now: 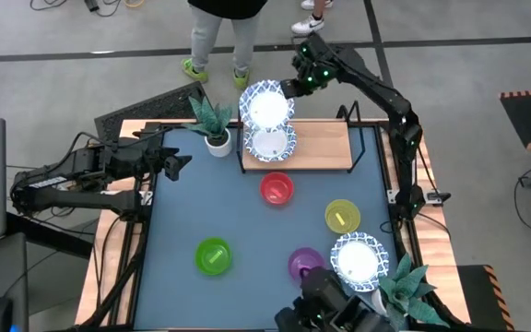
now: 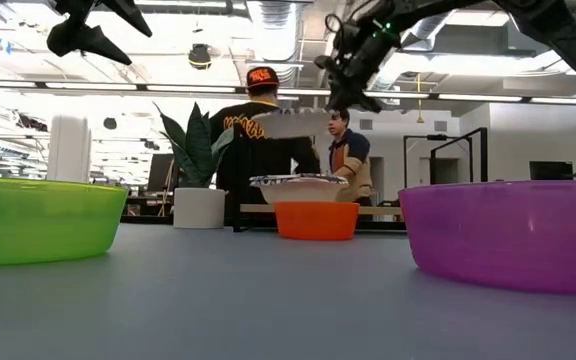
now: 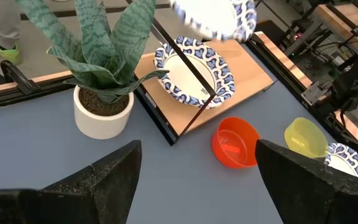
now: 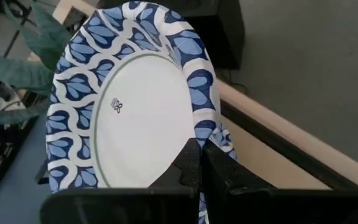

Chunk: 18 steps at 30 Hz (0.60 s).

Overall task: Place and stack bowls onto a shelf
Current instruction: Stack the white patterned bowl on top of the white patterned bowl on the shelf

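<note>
My right gripper (image 1: pixel 289 89) is at the far edge, shut on a white bowl with a blue rim (image 1: pixel 265 106), above the left end of the wooden shelf (image 1: pixel 325 146). A second blue-rimmed bowl (image 1: pixel 271 145) sits on the shelf under it. A third (image 1: pixel 358 258) rests on the table near the right front. The red (image 1: pixel 277 189), yellow (image 1: pixel 342 217), green (image 1: pixel 214 255) and purple (image 1: pixel 304 263) bowls stand on the tabletop. My left gripper (image 1: pixel 178 161) hangs open over the table's left side, touching nothing. My right gripper pinches the held bowl's rim (image 4: pixel 202 127) between its two fingers, one on the inner face and one on the outer. It comes from the table's far right side, slanting down. The bowl (image 2: pixel 286 124) is lifted clear, slightly tilted, above the bowl on the shelf (image 2: pixel 298 182).
A potted plant (image 1: pixel 215 124) stands just left of the shelf, and another (image 1: pixel 408 286) at the near right corner. The shelf's black frame (image 3: pixel 191 68) crosses over the resting bowl. People stand beyond the far edge (image 2: pixel 258 140). The shelf's right part is bare wood.
</note>
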Motion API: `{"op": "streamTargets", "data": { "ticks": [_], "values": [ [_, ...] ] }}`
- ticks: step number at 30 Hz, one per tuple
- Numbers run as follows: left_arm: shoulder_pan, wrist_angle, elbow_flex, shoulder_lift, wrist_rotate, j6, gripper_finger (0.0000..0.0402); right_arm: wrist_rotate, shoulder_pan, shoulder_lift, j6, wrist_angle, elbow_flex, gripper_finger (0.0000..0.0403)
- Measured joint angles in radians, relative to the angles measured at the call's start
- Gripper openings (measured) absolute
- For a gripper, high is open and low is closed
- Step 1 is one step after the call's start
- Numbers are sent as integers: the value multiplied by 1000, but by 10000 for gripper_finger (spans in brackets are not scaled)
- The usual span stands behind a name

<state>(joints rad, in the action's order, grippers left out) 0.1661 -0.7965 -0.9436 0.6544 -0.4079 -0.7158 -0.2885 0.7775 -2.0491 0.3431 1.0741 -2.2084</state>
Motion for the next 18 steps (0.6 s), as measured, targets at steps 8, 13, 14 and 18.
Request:
{"op": "streamTargets", "data": {
  "ticks": [8,13,14,18],
  "values": [
    [0,0,0,0,0,-5,300,-38,-12,1,-18,-126,186,22],
    [0,0,0,0,0,-23,300,-57,3,36,-26,-206,311,22],
    [0,0,0,0,0,-28,300,-58,6,46,-27,-228,339,22],
    [0,0,0,0,-4,-31,300,-74,12,111,-10,-341,470,22]
  ]
}}
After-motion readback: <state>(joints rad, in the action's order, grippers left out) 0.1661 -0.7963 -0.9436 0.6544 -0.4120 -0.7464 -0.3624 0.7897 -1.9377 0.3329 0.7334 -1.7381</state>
